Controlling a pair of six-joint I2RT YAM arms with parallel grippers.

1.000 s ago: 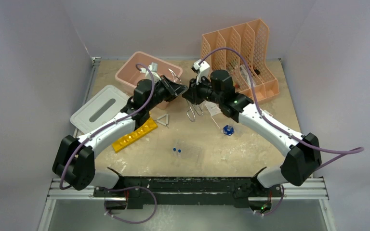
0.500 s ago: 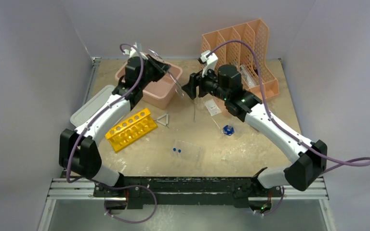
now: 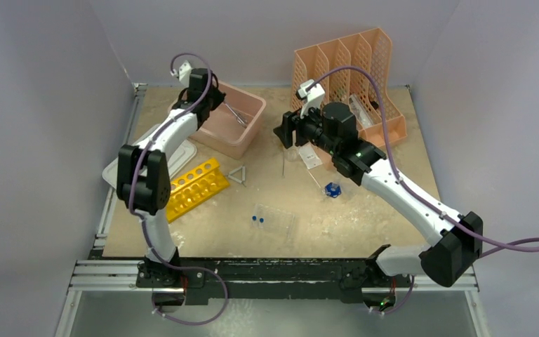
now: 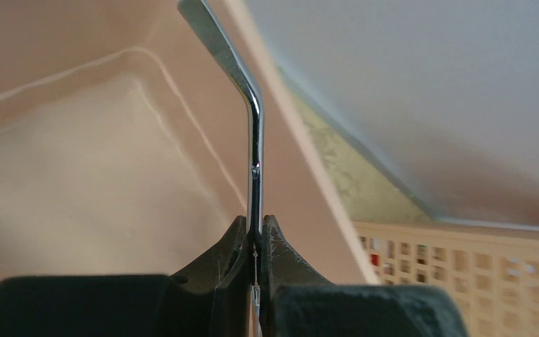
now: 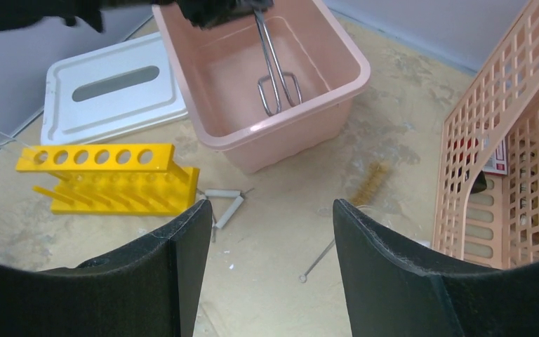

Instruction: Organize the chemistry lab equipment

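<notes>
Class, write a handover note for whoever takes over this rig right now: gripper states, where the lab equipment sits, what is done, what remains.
Left gripper: shut on the metal tongs, which hang inside the pink tub.
Right gripper: open, empty, above the table.
On the table: yellow rack, wire triangle, clear tray, blue-capped vials at its left edge.
Done: tongs passed from right gripper to left.
Left: release the tongs, then sort the rest.
</notes>
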